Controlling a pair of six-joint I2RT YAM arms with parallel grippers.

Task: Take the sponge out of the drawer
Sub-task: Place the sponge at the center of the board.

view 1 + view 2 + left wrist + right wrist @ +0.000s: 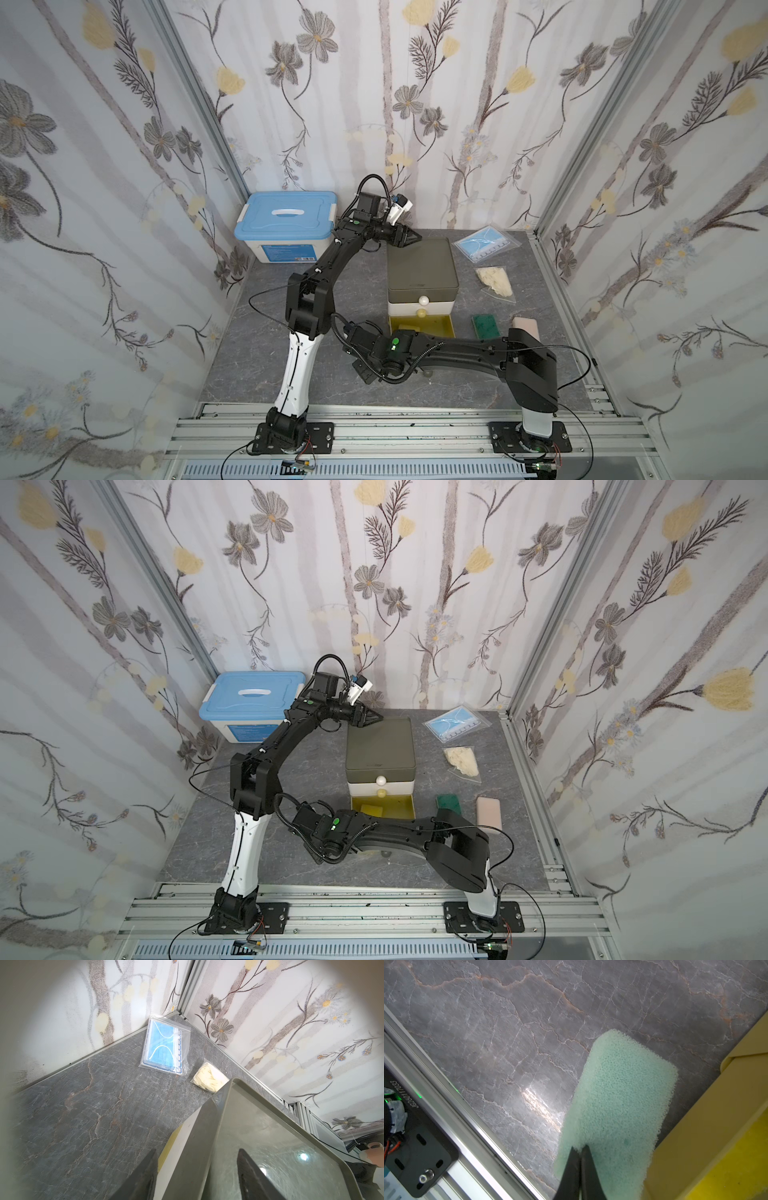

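Green sponge clenched in R pincer, beside open drawer; L pincer spread astride cabinet.

Left arm: you had a white lower link, black links above.
Right arm: yours was bulky and black, white at the foot.
Status lights: a green dot glowed on each forearm.
Cables: ribbed black conduit at the wrists; thin black leads at both bases.
Base plates: black, slotted, silver-screwed; one bore white serial lettering.
Right gripper: two slim black tapered fingers.
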